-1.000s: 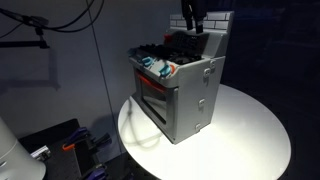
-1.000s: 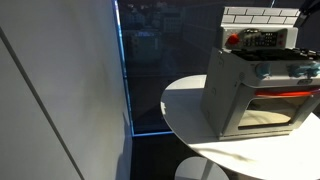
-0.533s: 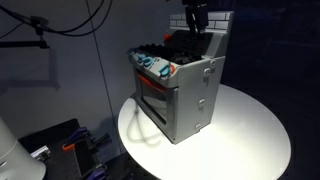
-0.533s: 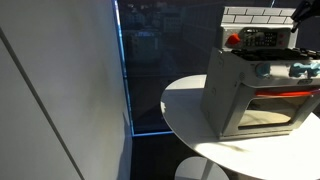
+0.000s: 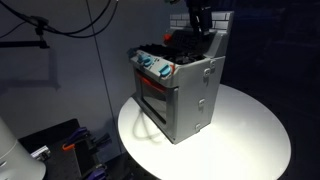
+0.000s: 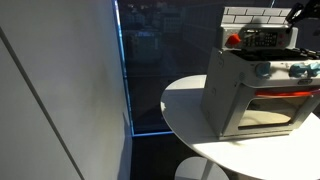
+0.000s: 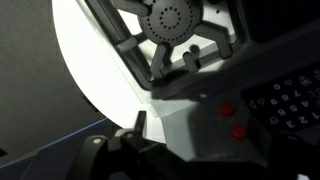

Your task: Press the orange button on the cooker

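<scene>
1. The room is dark, and a round white desk [image 5: 250, 135] carries the cooker [image 5: 185, 95]. The cooker stands in the middle of the frame in an exterior view and at the right in an exterior view [image 6: 240, 95].
2. Compared with a second ago, the end effector [image 5: 203, 25] has shifted a little to the right along the top of the frame. It hangs now over the rear of the hob, just in front of the brick back panel [image 5: 222, 20]. I judge that the approach is not finished and that no button is pressed yet.
3. The end effector is open, and its fingers are large and dark in the wrist view.
4. The wrist view shows two small orange-red buttons [image 7: 228, 108] right of centre, beside a dark keypad [image 7: 290, 100]. I cannot say which one is meant. An exterior view shows an orange-red patch [image 6: 233, 40] at the upper left of the cooker top.
5. The back panel is close behind the end effector and the burner grate [image 7: 170, 25] is raised, so the free room is upward and toward the front knobs [image 5: 155, 66]. The front of the cooker is near the desk rim, so a hard push may slide it.
</scene>
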Controlling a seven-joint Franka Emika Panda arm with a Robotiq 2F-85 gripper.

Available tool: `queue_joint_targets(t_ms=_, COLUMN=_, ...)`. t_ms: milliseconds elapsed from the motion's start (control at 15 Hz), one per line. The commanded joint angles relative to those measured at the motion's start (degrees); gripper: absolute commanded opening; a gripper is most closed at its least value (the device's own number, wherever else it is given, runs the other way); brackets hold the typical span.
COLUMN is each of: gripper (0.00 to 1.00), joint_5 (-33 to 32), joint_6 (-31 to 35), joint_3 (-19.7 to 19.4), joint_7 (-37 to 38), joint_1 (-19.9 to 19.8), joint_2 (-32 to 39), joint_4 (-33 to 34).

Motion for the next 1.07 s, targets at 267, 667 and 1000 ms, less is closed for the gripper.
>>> queue_joint_targets(t_ms=267, gripper=1.0, joint_5=0.16, joint_6=-0.21, joint_3=-0.72, joint_7=1.69, joint_1=0.67, joint_2=2.81, joint_4=3.85)
queue_joint_targets(t_ms=667, gripper=1.0, joint_5=0.34, joint_6=-0.64, joint_3=-0.87, joint_7=1.89, joint_1=0.77, joint_2=3.92, joint_4=4.87)
queue_joint_targets(t_ms=1000, gripper=1.0, joint_5=0.41, joint_6=-0.62, joint_3=-0.98, joint_7=1.86, joint_1=0.76, joint_2=4.67, joint_4=5.64)
